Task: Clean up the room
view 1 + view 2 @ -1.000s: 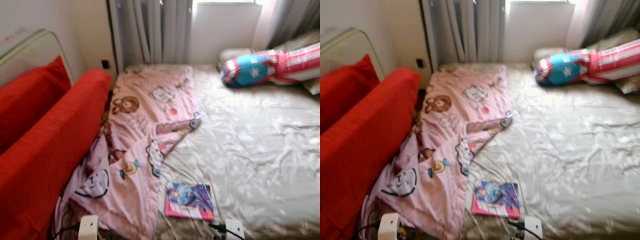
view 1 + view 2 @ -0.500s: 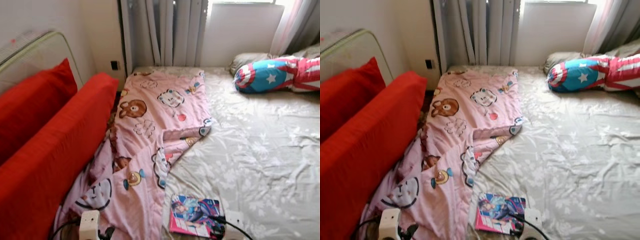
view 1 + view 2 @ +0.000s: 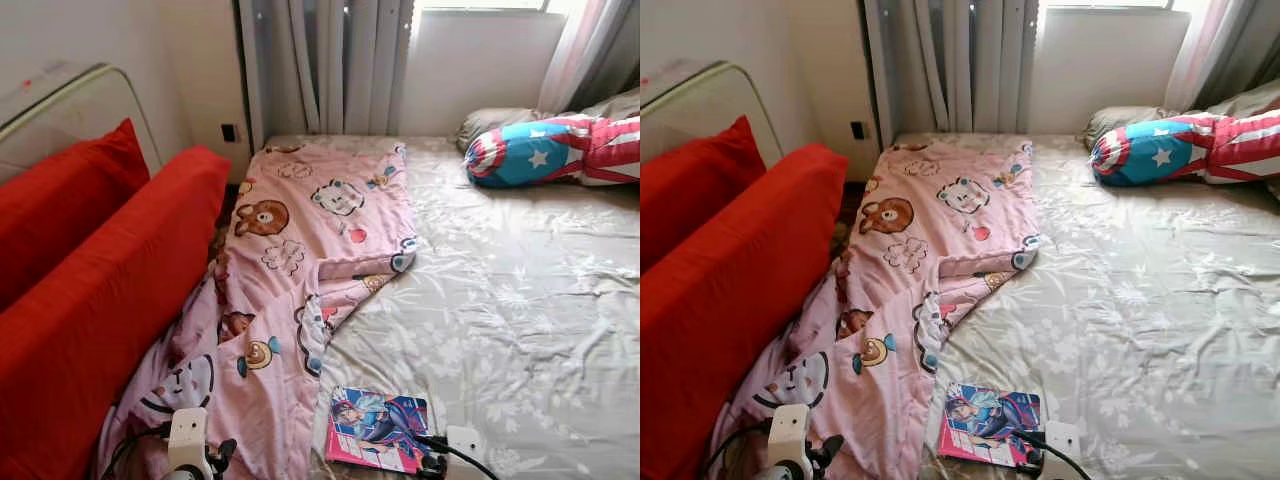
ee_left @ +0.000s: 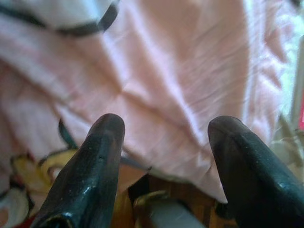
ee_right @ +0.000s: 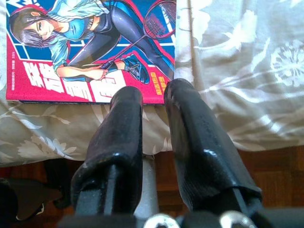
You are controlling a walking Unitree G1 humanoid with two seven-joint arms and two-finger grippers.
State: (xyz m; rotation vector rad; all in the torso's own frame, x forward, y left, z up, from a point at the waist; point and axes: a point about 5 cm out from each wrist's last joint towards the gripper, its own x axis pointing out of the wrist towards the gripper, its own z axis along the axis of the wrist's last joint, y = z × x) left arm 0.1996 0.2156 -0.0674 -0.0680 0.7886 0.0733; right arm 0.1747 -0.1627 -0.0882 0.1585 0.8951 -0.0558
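Your right gripper hovers at the near edge of the bed, fingers almost together and empty, just short of the comic book. Your left gripper is spread wide over the pink blanket, seemingly holding nothing, though that view is blurred.

Blanket pink w/ cartoon animal print. Sheet beige-grey, pale floral. Book near edge: pink/red cover, blue-clad anime figure. Far right bolster: blue w/ white star, red/white stripes. Left cushions plain red. Curtains grey.
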